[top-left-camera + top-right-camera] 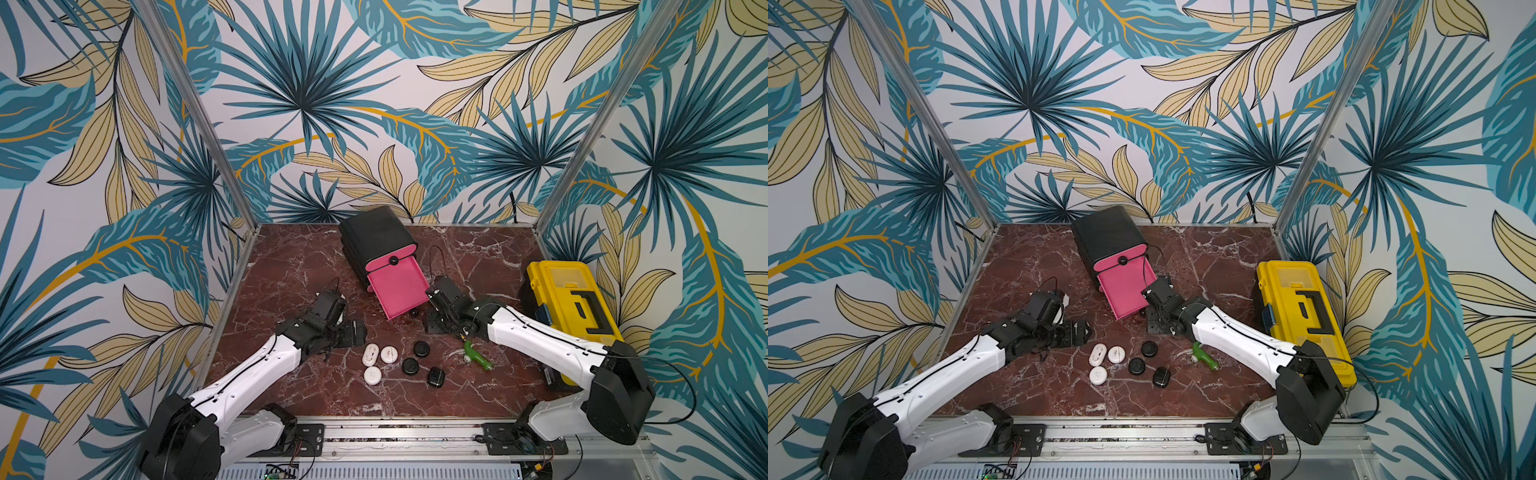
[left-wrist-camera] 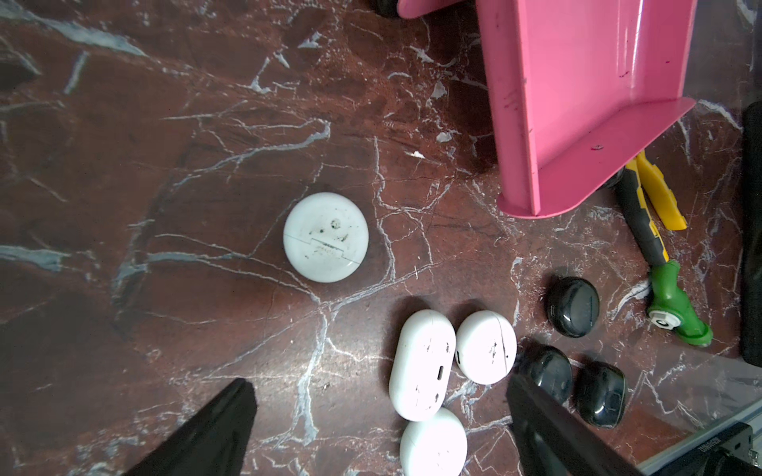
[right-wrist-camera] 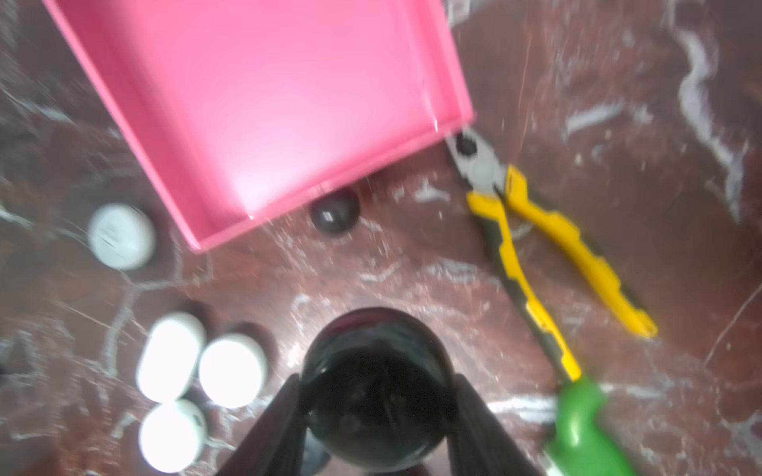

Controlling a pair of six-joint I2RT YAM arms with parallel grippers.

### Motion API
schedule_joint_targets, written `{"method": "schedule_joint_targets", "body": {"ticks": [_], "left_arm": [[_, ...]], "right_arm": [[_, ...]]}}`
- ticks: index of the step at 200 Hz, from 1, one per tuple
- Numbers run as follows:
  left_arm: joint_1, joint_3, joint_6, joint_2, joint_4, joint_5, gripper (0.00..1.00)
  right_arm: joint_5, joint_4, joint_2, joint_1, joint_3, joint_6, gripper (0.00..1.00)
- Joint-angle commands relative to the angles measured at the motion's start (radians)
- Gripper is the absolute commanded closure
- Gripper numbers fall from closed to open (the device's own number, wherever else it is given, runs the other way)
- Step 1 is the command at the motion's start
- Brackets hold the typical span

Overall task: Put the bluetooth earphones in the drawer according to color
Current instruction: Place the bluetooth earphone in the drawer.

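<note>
Red-brown veined marble lies underneath. Your right gripper (image 3: 377, 412) is clamped on a glossy, round black case (image 3: 377, 362), just right of the open pink drawer (image 1: 395, 286) at mid-frame in both top views; this nearer arm should carry it leftward over the thin plastic rim. Your left gripper (image 2: 379, 385) hovers spread, empty, near smooth white cases (image 2: 422, 364).

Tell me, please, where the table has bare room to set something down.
Bare: the strip of table between the cases and the front rail; the far corner left of the cabinet; the stretch between cabinet and toolbox. Crowded: by the open drawer, with the right gripper, pliers and green tool.
</note>
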Motion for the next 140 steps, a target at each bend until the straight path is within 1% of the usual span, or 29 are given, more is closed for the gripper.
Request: {"method": "schedule_joint_targets", "body": {"ticks": [1,56,80,103,117,140], "left_arm": [[-0.003,-0.014,0.002,-0.02,0.023,-0.009,0.0],[-0.004,-0.019,0.004,-0.038,0.017,-0.014,0.0],[-0.003,-0.018,0.008,-0.049,0.01,-0.013,0.0],[-0.004,-0.015,0.012,-0.064,0.001,-0.011,0.0],[-0.005,-0.013,0.015,-0.072,-0.005,-0.008,0.0],[-0.024,-0.006,0.016,-0.087,-0.016,-0.01,0.0]], "right_arm": [[-0.053,-0.013,0.062,-0.035,0.081,-0.069,0.57],[-0.103,-0.007,0.303,-0.079,0.322,-0.144,0.58],[-0.102,-0.001,0.398,-0.092,0.389,-0.159,0.58],[-0.088,-0.002,0.457,-0.104,0.432,-0.168,0.58],[-0.081,-0.001,0.478,-0.109,0.447,-0.171,0.52],[-0.089,-0.002,0.495,-0.111,0.463,-0.176,0.44]]}}
